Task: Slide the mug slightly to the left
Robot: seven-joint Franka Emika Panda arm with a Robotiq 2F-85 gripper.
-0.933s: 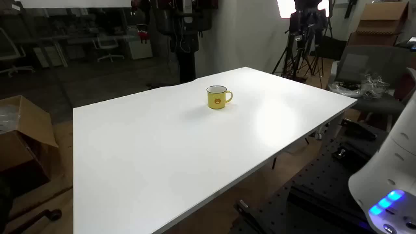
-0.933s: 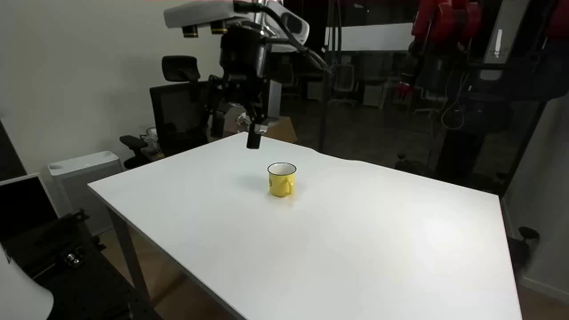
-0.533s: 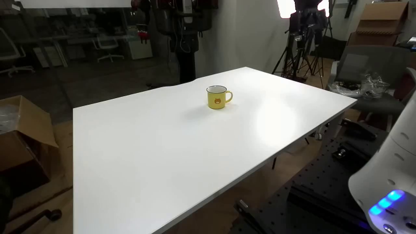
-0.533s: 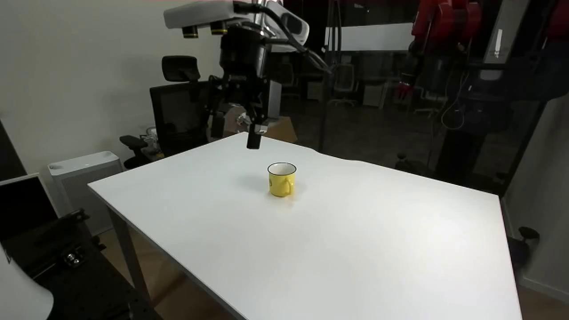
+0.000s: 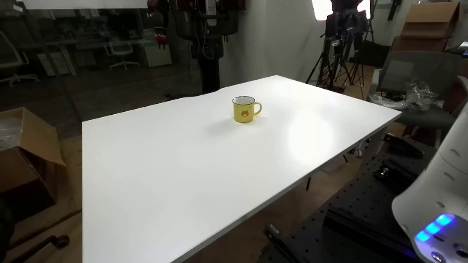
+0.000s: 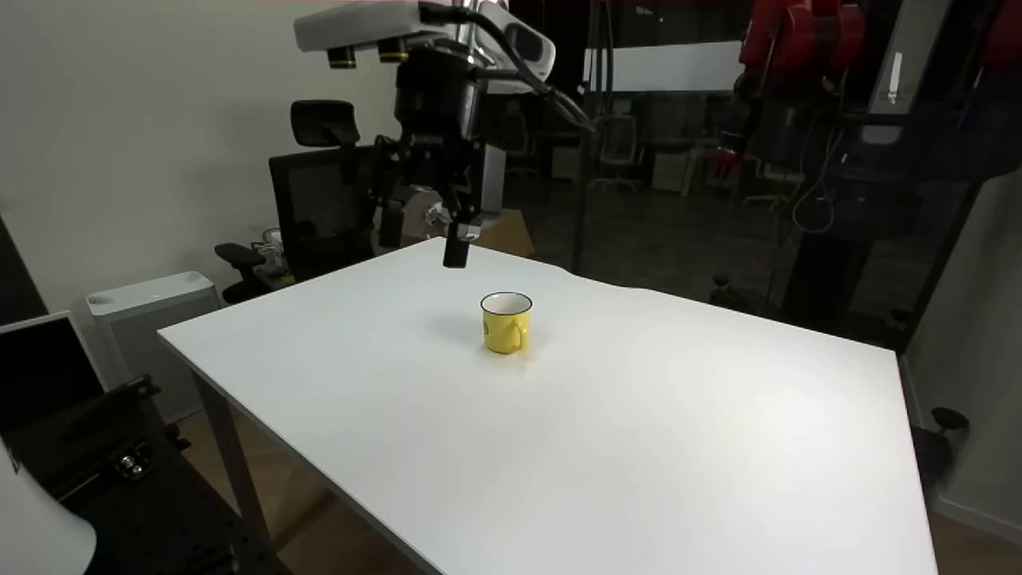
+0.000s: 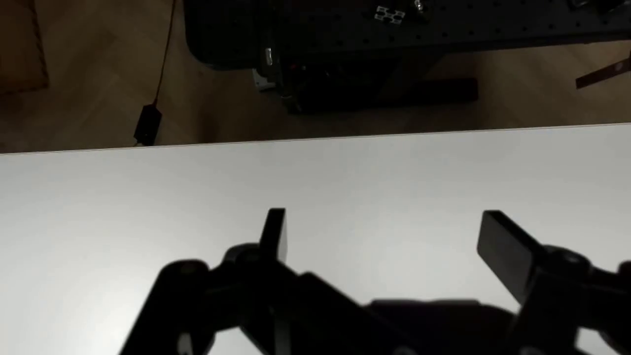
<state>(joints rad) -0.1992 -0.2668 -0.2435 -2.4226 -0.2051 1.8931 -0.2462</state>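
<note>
One yellow mug (image 6: pixel 503 332) stands upright on the far half of one white counter (image 6: pixel 679 447). Two jaws: spread, suspended above, apart from the mug.

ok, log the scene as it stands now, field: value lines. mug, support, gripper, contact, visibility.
mug: yellow, dark rim, pale inside, upright
handle: on the mug's right side in an exterior view
support: white table
gripper: open, holding nothing, above the table
contact: none between gripper and mug
visibility: mug in both exterior views, not in the wrist view
</note>
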